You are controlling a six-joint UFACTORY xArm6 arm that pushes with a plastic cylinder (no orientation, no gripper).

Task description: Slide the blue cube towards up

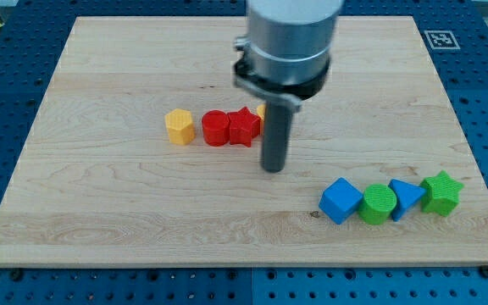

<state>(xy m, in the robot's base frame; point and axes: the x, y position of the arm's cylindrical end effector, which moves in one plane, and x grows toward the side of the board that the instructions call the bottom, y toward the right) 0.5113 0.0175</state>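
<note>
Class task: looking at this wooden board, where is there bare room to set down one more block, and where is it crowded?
Bare patches on the wooden board: the whole view's left, beyond the yellow block; the view's top right; the view's bottom left.

Crowded: the red cylinder and red star block by my tip, and the bottom-right row of blue cube, green cylinder, blue triangle block, green star block.

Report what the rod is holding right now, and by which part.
Nothing is held. My tip rests on the wooden board, touching no block; the blue cube sits apart, toward the view's lower right.
</note>
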